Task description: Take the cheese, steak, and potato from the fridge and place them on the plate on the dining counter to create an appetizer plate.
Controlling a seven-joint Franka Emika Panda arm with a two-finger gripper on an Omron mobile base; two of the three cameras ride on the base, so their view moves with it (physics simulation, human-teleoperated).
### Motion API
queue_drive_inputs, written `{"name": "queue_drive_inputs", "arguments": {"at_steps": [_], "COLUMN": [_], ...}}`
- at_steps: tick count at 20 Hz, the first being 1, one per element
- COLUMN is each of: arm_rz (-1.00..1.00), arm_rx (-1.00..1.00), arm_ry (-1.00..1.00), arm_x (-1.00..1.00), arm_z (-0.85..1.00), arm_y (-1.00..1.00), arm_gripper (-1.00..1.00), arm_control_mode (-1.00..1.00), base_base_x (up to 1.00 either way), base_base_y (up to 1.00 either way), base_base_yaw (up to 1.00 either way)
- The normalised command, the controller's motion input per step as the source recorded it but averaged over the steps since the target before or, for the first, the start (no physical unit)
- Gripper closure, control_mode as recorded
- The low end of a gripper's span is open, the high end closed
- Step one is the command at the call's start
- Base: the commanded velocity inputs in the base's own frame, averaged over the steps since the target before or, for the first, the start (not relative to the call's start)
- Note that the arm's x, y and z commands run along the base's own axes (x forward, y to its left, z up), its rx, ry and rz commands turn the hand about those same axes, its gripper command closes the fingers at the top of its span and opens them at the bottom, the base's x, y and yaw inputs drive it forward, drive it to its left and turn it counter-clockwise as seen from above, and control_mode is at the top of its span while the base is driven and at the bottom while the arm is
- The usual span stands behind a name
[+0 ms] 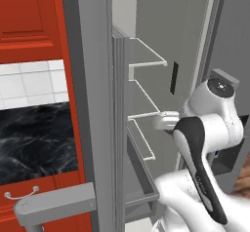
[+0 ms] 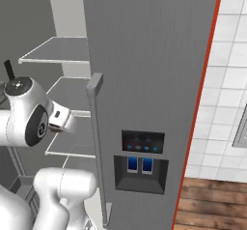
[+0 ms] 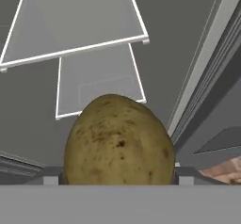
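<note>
Potato (image 3: 117, 140) sits right up against my hand camera, wedged between the jaws, which I see spread wide and clamped on its sides. Beyond it I see the fridge (image 3: 197, 53) with white-edged shelves (image 3: 75, 23). My arm (image 1: 205, 128) reaches forward into the open compartment.

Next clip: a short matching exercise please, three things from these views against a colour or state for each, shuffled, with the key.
Things:
1. potato
2. fridge shelves
3. dispenser panel

Descriptions:
A. dark, with blue marks
B. olive-brown and speckled, right between the pincer tips in the hand view
C. grey, white-edged, nothing on the ones in view

Pairs: 1-B, 2-C, 3-A
</note>
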Motion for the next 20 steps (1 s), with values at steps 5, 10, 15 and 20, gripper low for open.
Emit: {"name": "queue_drive_inputs", "arguments": {"at_steps": [5, 10, 15, 20], "arm_rz": [0.11, 0.05, 0.02, 0.0], "arm_rx": [0.0, 0.0, -0.01, 0.0], "arm_ry": [0.08, -0.12, -0.25, 0.0], "arm_x": [-0.96, -0.71, -0.48, 0.0], "arm_z": [0.6, 0.18, -0.01, 0.0], "arm_y": [-0.01, -0.21, -0.2, 0.0], "arm_gripper": [1.0, 1.0, 1.0, 1.0], "arm_control_mode": [-1.0, -1.0, 1.0, 1.0], "base_base_x": [0.0, 0.0, -0.1, -0.45], "base_base_y": [0.0, 0.0, -0.06, -0.6], "base_base_yaw": [0.0, 0.0, 0.0, 0.0]}}
